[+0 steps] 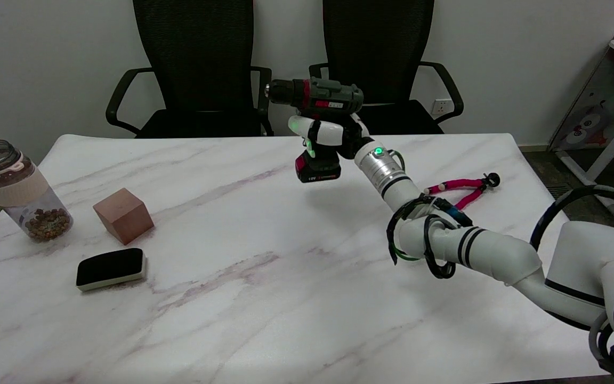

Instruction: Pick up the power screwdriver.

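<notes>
The right arm (477,248) comes in from the lower right corner, white with black bands and loose black cable loops at its elbow, and reaches up and across the marble table (264,298). Nearest the camera, far to the left of the hand and well below it in the picture, lies a black eraser (110,268) with a pale base, flat on the table. Just beyond the eraser sits a brown cube (123,215), one corner turned toward the camera. Left of the cube, at the table's left edge, stands a jar (17,190) with a pale band round it and brown pellets in its bottom.

To the right of the arm's forearm, on the table, lies a small tripod (461,189) with pink and black legs, partly hidden by the arm.

The hand (328,134) is wrapped around the grip of the screwdriver (317,98), its white fingers (307,128) curled across the front of the handle, a green light glowing on one of them. The screwdriver is held clear of the table, above its far middle part, upright, with the chuck pointing left and the red and black battery (317,168) hanging just below the hand. A soft shadow lies on the table beneath it.

Behind the hand, past the table's far edge, stand two black chairs (195,69) against a pale wall.
</notes>
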Robot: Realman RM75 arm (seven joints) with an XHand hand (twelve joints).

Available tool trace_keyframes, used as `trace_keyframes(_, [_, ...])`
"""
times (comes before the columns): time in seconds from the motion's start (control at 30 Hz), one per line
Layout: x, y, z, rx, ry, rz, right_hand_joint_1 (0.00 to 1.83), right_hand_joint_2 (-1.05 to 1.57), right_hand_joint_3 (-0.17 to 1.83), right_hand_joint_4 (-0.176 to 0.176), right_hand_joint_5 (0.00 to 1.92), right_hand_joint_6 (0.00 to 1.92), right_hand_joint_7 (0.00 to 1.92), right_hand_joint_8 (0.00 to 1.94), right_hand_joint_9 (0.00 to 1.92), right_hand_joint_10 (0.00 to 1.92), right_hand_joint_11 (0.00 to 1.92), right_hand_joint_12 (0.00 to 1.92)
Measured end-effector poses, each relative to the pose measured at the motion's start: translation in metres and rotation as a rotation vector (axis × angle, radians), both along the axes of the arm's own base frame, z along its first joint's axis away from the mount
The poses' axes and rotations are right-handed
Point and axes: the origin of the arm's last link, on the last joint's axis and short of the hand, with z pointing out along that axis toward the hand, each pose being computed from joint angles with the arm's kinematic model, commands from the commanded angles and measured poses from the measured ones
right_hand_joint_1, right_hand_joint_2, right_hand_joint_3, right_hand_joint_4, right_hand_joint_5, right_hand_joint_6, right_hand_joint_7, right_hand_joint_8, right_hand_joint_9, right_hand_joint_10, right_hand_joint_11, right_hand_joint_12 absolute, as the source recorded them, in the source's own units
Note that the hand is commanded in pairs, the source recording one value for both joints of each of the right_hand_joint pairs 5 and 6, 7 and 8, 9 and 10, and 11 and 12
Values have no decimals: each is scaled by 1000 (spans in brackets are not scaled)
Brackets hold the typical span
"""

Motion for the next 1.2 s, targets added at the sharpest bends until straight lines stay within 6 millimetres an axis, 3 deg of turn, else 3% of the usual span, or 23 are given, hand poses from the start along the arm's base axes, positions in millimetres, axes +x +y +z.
trace_keyframes(1.2, [68,-4,-1,44,29,165,970,1161,916,176,1920,1920,1920,1920,1920,1920,1920,1920])
